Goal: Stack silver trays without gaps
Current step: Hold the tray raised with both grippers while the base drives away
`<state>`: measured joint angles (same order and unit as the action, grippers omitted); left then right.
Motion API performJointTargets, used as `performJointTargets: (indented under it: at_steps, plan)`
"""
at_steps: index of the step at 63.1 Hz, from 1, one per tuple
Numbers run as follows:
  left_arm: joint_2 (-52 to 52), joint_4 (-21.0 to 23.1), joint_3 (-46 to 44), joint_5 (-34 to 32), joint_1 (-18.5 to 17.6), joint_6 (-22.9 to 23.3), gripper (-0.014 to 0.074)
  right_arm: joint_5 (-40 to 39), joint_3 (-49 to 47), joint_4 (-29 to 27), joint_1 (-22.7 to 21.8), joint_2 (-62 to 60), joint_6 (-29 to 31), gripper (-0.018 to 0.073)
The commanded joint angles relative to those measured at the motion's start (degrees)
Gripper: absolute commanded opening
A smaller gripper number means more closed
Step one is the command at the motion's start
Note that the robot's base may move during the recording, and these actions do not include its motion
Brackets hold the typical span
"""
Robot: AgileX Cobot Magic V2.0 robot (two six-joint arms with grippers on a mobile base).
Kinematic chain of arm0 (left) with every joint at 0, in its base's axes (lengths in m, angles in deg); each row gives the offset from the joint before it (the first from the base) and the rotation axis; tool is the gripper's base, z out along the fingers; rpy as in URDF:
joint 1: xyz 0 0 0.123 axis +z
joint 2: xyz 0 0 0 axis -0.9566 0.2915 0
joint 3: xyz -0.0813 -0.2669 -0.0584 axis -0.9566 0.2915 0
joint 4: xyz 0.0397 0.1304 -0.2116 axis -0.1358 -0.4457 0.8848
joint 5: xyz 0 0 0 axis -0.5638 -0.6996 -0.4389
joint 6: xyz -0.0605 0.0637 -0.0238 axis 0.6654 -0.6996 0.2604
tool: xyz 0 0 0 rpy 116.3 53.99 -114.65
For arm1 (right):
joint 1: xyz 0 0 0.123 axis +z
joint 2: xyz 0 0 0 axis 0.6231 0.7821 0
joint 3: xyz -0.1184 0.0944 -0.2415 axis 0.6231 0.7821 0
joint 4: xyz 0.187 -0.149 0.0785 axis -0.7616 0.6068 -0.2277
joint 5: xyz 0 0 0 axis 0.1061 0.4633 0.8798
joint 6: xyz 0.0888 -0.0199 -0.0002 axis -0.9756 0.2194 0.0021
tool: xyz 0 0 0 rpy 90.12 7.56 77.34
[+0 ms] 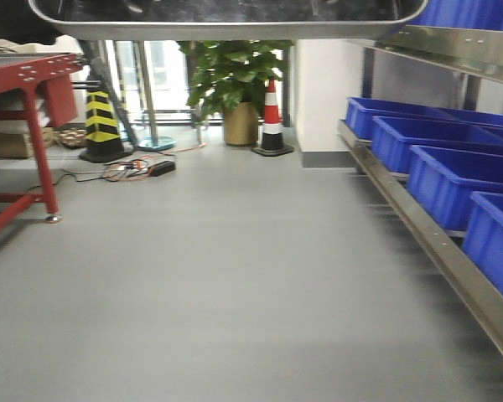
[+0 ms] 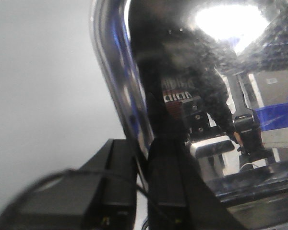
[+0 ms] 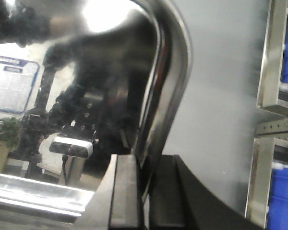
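Silver tray point(image 1: 226, 21) sits closest to the front cam. Its long edge and both rounded corners span the top of that view, up in the air well above the grey floor point(image 1: 218, 276). Left gripper point(image 2: 143, 148) is clamped on the tray's rim by a rounded corner, w/ one black finger point(image 2: 119, 177) on the outer side, the other on the shiny side, and the rim pinched between. Right gripper point(image 3: 145, 160) grips the curved rim the same way, fingers closed on it w/ no visible gap. In both wrist views the tray surface is scuffed and mirror-like, showing blurred reflections of the arms and a bright light patch. Only one tray can be made out for sure; the bright steel strip low in the right wrist view is too blurred to ID.

Beyond, blue bins point(image 1: 440, 159) sit in a row along a steel rail point(image 1: 436, 251) at right, and a red metal frame point(image 1: 33, 75) is at left. Far back are a yellow-black cone point(image 1: 102, 126), a red-white cone point(image 1: 272, 121) and a potted plant point(image 1: 235, 75) — cables point(image 1: 134, 170) lie just beside the striped cone.
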<state>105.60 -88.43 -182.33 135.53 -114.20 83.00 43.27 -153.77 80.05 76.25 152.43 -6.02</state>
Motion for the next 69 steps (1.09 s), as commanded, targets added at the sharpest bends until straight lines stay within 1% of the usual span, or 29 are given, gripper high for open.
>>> performJointTargets:
  at_steps: [1, 69]
  plan:
    - [-1.60, 0.81, -1.50, 2.20, -1.12, -1.85, -0.0048, 1.63, -1.75, -0.78, 0.70, -2.39, 1.64, 0.0057]
    - [-1.60, 0.81, -1.50, 2.20, -1.12, -1.85, -0.0048, 1.63, -1.75, -0.78, 0.70, -2.39, 1.64, 0.0057]
